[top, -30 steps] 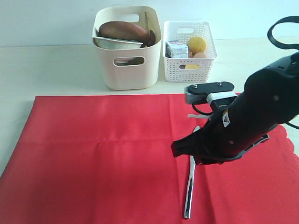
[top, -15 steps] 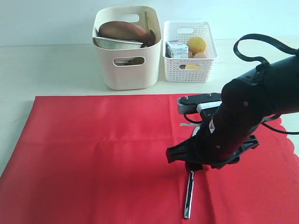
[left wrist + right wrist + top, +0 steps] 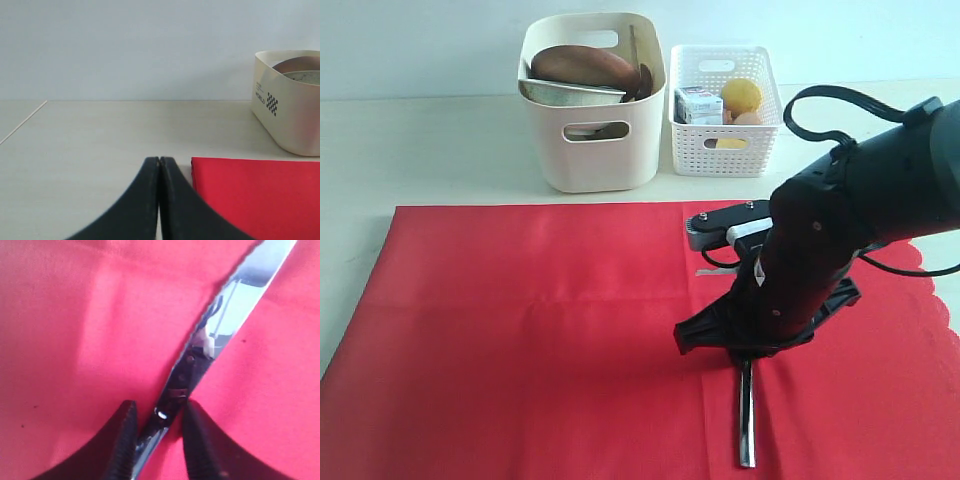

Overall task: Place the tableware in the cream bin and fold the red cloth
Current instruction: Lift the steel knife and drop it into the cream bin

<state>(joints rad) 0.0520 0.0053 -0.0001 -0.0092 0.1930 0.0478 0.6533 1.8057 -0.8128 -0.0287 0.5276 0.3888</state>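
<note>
The red cloth (image 3: 520, 330) lies spread flat across the table. On its right half rests a long silver table knife (image 3: 747, 420), pointing towards the front edge. My right gripper (image 3: 160, 407) is down on the cloth, open, its fingers (image 3: 125, 440) straddling the knife (image 3: 235, 300); one finger touches the blade and a sliver of cloth shows beside the other. The cream bin (image 3: 592, 150) at the back holds a round brown plate (image 3: 582, 63) and more tableware. My left gripper (image 3: 160, 160) is shut and empty over bare table beside a cloth (image 3: 260, 195) corner.
A white lattice basket (image 3: 725, 140) next to the cream bin holds a milk carton (image 3: 698, 103), a lemon (image 3: 741, 95) and other food. My right arm (image 3: 840, 240) covers the knife's upper part in the exterior view. The scalloped cloth edge (image 3: 945, 310) lies at far right.
My right arm has shifted left and lowered onto the knife. The knife's near end has swung a little to the right. The left gripper has not moved.
</note>
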